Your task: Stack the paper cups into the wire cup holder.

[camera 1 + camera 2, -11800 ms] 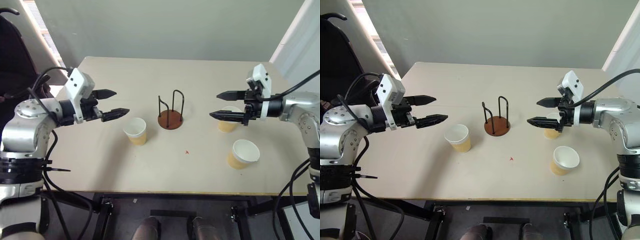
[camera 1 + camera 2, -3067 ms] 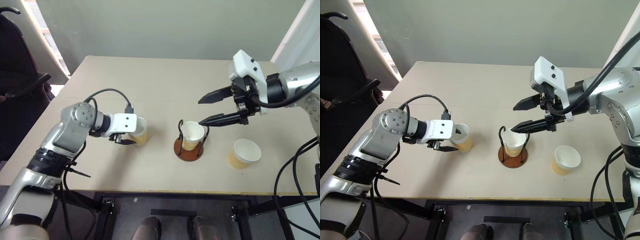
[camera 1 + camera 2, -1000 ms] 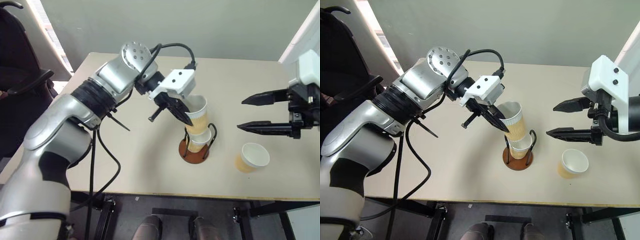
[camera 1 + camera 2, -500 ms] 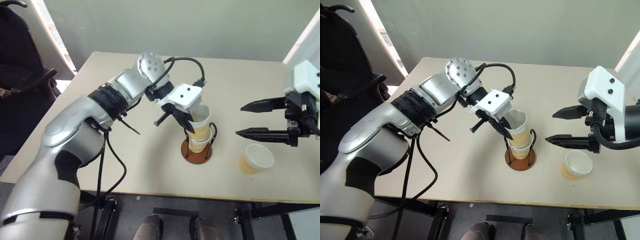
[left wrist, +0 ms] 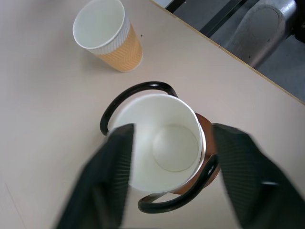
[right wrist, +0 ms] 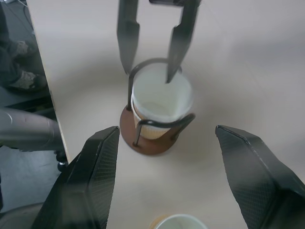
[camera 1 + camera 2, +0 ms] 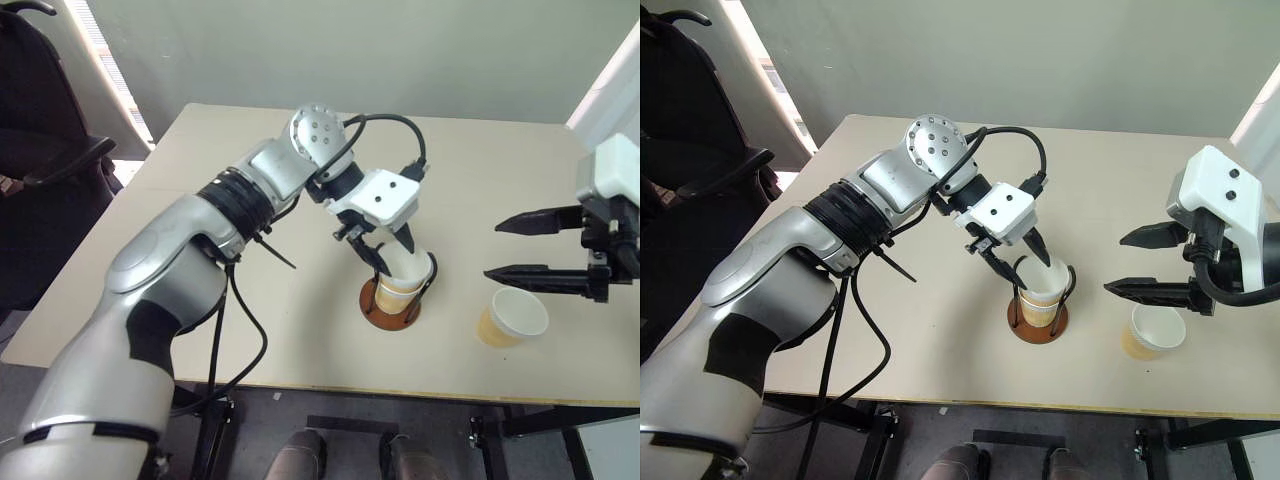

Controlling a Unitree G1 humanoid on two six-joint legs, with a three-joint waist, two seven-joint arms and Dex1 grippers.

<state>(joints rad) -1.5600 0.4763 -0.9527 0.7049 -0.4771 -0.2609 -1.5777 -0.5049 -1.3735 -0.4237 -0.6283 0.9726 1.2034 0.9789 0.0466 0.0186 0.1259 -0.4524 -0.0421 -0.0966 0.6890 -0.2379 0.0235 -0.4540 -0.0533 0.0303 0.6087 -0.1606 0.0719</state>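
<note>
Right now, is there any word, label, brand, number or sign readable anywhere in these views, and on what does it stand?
None can be read.
paper cups: a printed zigzag pattern on the tan outside of the loose one, no lettering; plain white insides.
wire cup holder: plain base and wire, no marking.
left gripper and right gripper: white housings bare, no label visible.
table: no sign or sticker.

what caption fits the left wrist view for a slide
Open left gripper above nested paper cups in the wire cup holder; third cup waits beside.
</note>
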